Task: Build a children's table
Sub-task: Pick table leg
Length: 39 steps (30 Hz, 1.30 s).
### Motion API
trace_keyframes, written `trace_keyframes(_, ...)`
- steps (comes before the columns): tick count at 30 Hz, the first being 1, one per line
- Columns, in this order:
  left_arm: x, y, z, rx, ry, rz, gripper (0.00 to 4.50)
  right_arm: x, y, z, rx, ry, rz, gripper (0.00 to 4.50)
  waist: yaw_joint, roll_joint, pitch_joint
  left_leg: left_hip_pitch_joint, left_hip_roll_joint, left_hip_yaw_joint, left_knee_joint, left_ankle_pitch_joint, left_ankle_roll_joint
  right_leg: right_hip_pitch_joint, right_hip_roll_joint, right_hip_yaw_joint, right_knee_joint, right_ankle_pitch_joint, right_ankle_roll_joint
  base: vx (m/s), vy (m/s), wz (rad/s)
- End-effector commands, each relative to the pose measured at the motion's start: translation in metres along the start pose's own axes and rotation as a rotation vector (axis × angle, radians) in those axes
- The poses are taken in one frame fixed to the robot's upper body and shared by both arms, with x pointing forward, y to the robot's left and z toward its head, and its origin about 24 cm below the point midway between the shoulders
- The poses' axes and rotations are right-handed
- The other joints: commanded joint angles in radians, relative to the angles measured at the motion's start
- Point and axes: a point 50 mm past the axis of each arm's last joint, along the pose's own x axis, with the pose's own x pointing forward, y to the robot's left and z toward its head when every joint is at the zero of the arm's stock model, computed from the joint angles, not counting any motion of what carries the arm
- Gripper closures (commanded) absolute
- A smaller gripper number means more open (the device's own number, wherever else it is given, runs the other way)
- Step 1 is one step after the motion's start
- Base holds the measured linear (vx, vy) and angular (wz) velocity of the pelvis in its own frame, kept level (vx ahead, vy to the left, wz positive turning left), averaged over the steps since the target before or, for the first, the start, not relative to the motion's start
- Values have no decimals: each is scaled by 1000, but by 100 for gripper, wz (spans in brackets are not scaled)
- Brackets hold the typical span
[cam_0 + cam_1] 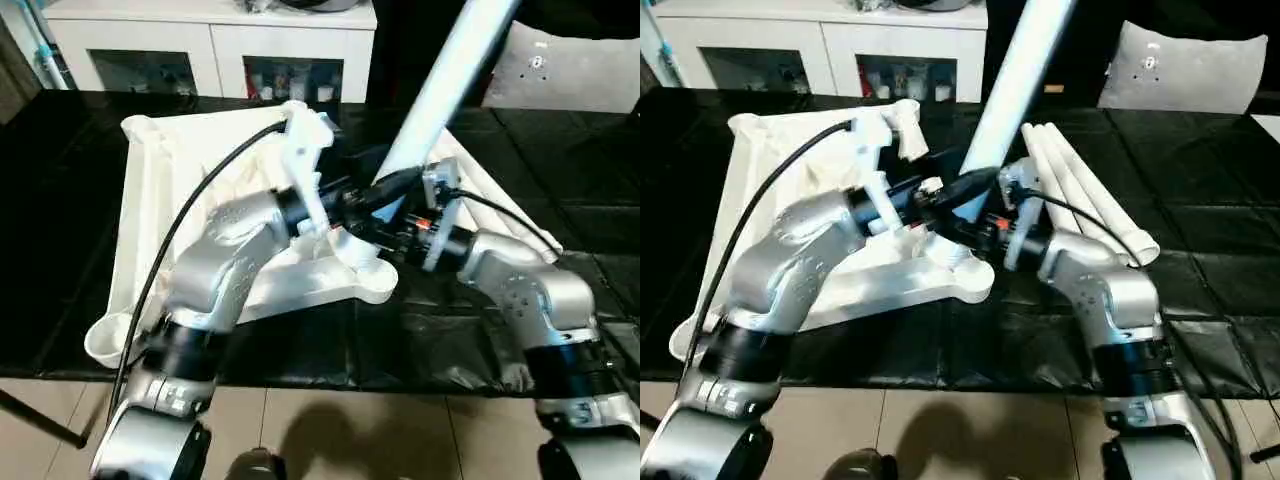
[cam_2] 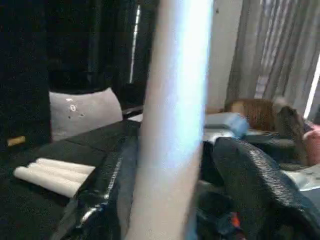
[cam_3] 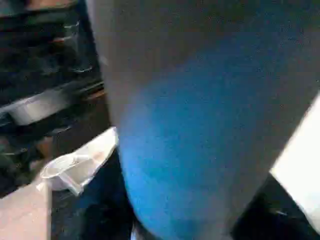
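The children's table top [image 1: 150,200] lies white and upside down on the black-sheeted work table, with a round corner socket [image 1: 110,340] at its near left. One white leg [image 1: 440,90] rises tilted from the top's near right corner. My left gripper [image 1: 385,185] reaches in from the left to the leg's lower part. In the left wrist view its black fingers [image 2: 260,185] stand on either side of the leg [image 2: 175,100], with a dark gap on one side. My right gripper [image 1: 405,235] sits at the leg's base from the right, and the leg [image 3: 200,125] is very close to its wrist camera.
Three spare white legs [image 1: 1080,190] lie side by side on the black sheet right of the table top. A white cabinet [image 1: 210,40] stands behind the work table, and a grey chair back stands at the back right. The table's front edge runs just below my forearms.
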Motion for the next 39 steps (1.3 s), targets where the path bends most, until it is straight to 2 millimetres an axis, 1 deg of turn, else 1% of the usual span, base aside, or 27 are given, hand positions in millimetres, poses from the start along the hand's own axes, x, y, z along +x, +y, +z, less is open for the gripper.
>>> trace_keyframes(1,14,-30,9,-38,-68,-203,127,0,-5,0,0,-5,-58,256,-4,-14,-79,43,61,-15,-67,-115,4,31,-78,27,-72,-46,-242,0,0,0)
trace_keyframes(3,14,-31,13,-74,-108,-204,111,0,-6,-2,12,-13,-70,257,-5,-15,-79,40,60,-13,-67,-120,-2,32,-76,28,-70,-37,-248,0,0,0)
trace_keyframes(4,14,-30,15,-86,-130,-192,104,1,-5,-2,12,-29,-74,257,-7,-17,-77,36,59,-15,-68,-126,2,35,-76,27,-72,-38,-244,0,0,0)
trace_keyframes(5,13,-30,15,-88,-133,-189,100,1,-5,-2,12,-32,-76,257,-8,-18,-77,37,58,-14,-68,-134,6,35,-77,29,-75,-48,-236,0,0,0)
trace_keyframes(7,10,-24,17,-98,-150,-144,99,1,-6,-1,-8,-70,-104,257,-9,-10,-76,35,57,-16,-68,-141,-1,36,-77,30,-76,-69,-219,0,0,0)
trace_keyframes(9,8,-21,16,-91,-139,-125,99,0,-7,-2,-10,-63,-118,257,-13,-13,-76,37,58,-16,-70,-150,-9,36,-75,30,-80,-82,-207,0,0,0)
trace_keyframes(11,-2,-11,11,-60,-70,-52,99,-3,-8,-6,-19,-38,-159,257,-16,-4,-77,40,57,-18,-73,-158,-25,33,-69,29,-80,-81,-193,0,0,0)
trace_keyframes(12,-5,-9,9,-50,-44,-33,99,-4,-8,-6,-21,-36,-165,257,-19,-5,-77,40,57,-18,-74,-157,-25,33,-68,29,-79,-76,-191,0,0,0)
trace_keyframes(13,-12,-6,4,-22,15,-6,99,-6,-9,-6,-26,-43,-183,257,-20,5,-78,40,57,-22,-74,-158,-33,33,-69,28,-75,-65,-188,0,0,0)
trace_keyframes(14,-21,-2,-4,28,103,21,99,-10,-11,-7,-35,-51,-210,257,-25,2,-79,39,58,-23,-76,-157,-35,34,-67,28,-76,-51,-180,0,0,0)
trace_keyframes(15,-21,-2,-4,28,103,21,99,-10,-11,-7,-35,-51,-210,257,-27,2,-79,39,58,-22,-77,-159,-36,35,-66,27,-75,-47,-177,0,0,0)
trace_keyframes(17,-36,0,-17,103,247,42,99,-16,-12,-7,-55,-63,-256,257,-31,6,-80,41,58,-22,-77,-158,-40,32,-66,28,-74,-38,-169,0,0,0)
trace_keyframes(18,-36,0,-17,103,247,42,99,-16,-12,-7,-55,-63,-256,257,-33,6,-80,42,56,-20,-77,-162,-42,31,-65,28,-73,-40,-172,0,0,0)
trace_keyframes(19,-47,-1,-27,133,350,45,99,-20,-13,-8,-78,-65,-283,257,-32,10,-79,46,58,-20,-78,-173,-47,28,-65,28,-76,-47,-176,0,0,0)
trace_keyframes(20,-49,-2,-29,136,367,46,99,-21,-13,-8,-85,-65,-287,257,-31,10,-78,44,59,-21,-80,-179,-49,28,-66,28,-75,-52,-176,0,0,0)
trace_keyframes(22,-60,-5,-47,114,484,68,99,-28,-12,-13,-109,-44,-321,257,-34,10,-75,45,59,-21,-83,-207,-61,26,-65,28,-75,-71,-178,0,0,0)
trace_keyframes(23,-64,-7,-54,109,529,77,128,-31,-11,-15,-119,-28,-327,257,-33,10,-74,46,59,-20,-83,-218,-66,26,-65,30,-77,-84,-175,0,0,0)
trace_keyframes(24,-69,-7,-62,121,576,90,128,-33,-9,-17,-116,-29,-339,257,-34,7,-73,46,58,-19,-84,-227,-67,25,-65,30,-79,-96,-175,0,0,0)
trace_keyframes(25,-69,-7,-62,121,576,90,135,-33,-9,-17,-116,-29,-339,257,-35,7,-71,45,57,-20,-86,-243,-67,25,-66,32,-83,-127,-168,0,0,0)
trace_keyframes(27,-76,-3,-78,160,663,127,139,-35,-5,-16,-174,-71,-383,257,-36,6,-71,45,57,-21,-87,-256,-69,22,-68,34,-88,-162,-156,0,0,0)
trace_keyframes(29,-78,-2,-82,169,685,140,173,-36,-4,-15,-197,-91,-406,257,-37,5,-72,45,56,-22,-87,-259,-73,22,-71,34,-90,-186,-148,0,0,0)
trace_keyframes(31,-79,1,-90,193,715,152,176,-36,0,-20,-215,-71,-412,257,-39,7,-70,45,57,-23,-89,-265,-71,18,-68,34,-92,-191,-149,0,0,0)
trace_keyframes(33,-80,4,-94,203,730,168,195,-36,5,-24,-162,-48,-369,257,-43,7,-70,44,56,-23,-89,-267,-71,20,-67,34,-91,-186,-145,0,0,0)
trace_keyframes(34,-80,4,-94,203,730,168,195,-36,5,-24,-162,-48,-369,257,-44,12,-71,45,55,-24,-89,-269,-68,20,-65,34,-92,-181,-144,0,0,0)
trace_keyframes(35,-80,6,-96,207,732,182,209,-36,8,-26,-120,-42,-335,257,-45,10,-71,43,55,-25,-89,-265,-63,23,-66,34,-91,-160,-148,0,0,0)
trace_keyframes(36,-79,9,-96,226,730,191,219,-37,12,-27,-87,-42,-304,257,-44,14,-74,44,55,-25,-87,-260,-58,23,-64,34,-90,-136,-151,0,0,0)
trace_keyframes(39,-80,13,-96,210,732,193,242,-39,14,-27,-89,-55,-301,257,-44,15,-75,41,56,-26,-86,-250,-60,24,-68,32,-84,-100,-172,0,0,0)
